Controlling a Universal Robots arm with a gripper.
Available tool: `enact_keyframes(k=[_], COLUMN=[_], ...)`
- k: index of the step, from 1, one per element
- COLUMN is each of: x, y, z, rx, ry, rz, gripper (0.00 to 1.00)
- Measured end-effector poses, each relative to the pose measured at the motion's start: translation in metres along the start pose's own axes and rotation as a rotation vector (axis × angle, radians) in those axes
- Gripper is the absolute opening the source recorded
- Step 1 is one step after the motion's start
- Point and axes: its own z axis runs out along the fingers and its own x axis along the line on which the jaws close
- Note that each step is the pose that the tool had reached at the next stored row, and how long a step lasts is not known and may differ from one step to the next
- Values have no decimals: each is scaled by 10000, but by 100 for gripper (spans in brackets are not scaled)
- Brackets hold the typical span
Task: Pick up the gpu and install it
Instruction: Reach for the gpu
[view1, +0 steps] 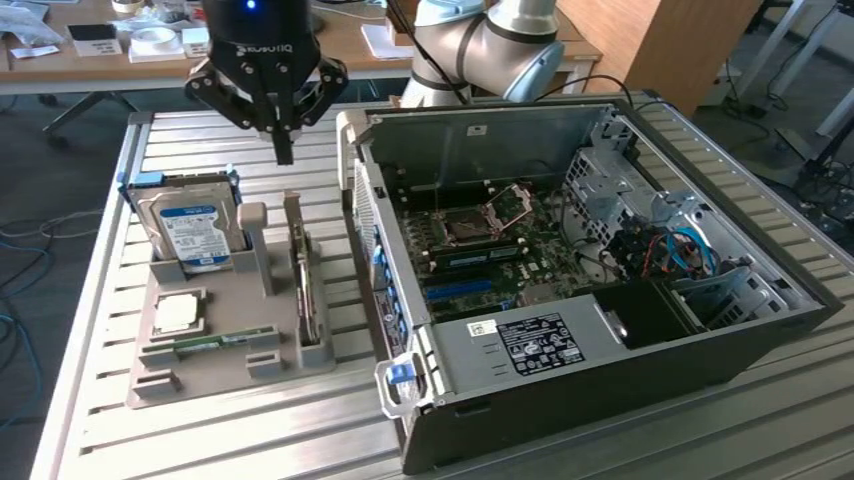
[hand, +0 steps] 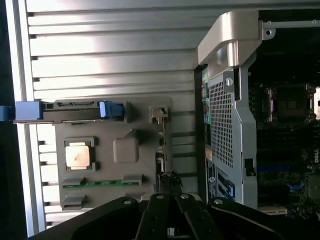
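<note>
Slatted metal table (view1: 187, 440). At the exterior view's left sits a grey parts tray (view1: 214, 375).

Far-left slot of the tray: hard drive (view1: 191, 228), blue-and-white label, standing upright with blue clips at its ends. Nearer on the tray a cpu (view1: 178, 312) lies flat in its pocket, and nearer again a green memory stick (view1: 214, 342) lies on edge in a groove.

The gripper (view1: 283, 155) hangs over the far end of the tray, pointing straight down. Fingers pinched together, nothing between them, tips clear of everything.

The gpu (view1: 306, 290) stands on its long edge in the slot along the tray's right side, between two grey posts, running near to far. Not gripped, not touched. In the wrist view the closed fingertips (hand: 169, 180) sit above one end of the card (hand: 161, 145).

Right of the tray, just beside it: open pc case (view1: 467, 135) lying on its side, motherboard (view1: 494, 250) exposed with blue slots and an empty socket. The robot arm (view1: 494, 45) rises behind the case at the far side.
</note>
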Motion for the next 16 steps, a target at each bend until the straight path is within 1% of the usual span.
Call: enact_keyframes(k=[6,10,16], x=[16,15,14], y=[-124,-179,-299], z=[-1,1,3], rx=[58,66,68], ry=[-3,-4,0], rz=[-1,-2,-1], gripper=[11,11,11])
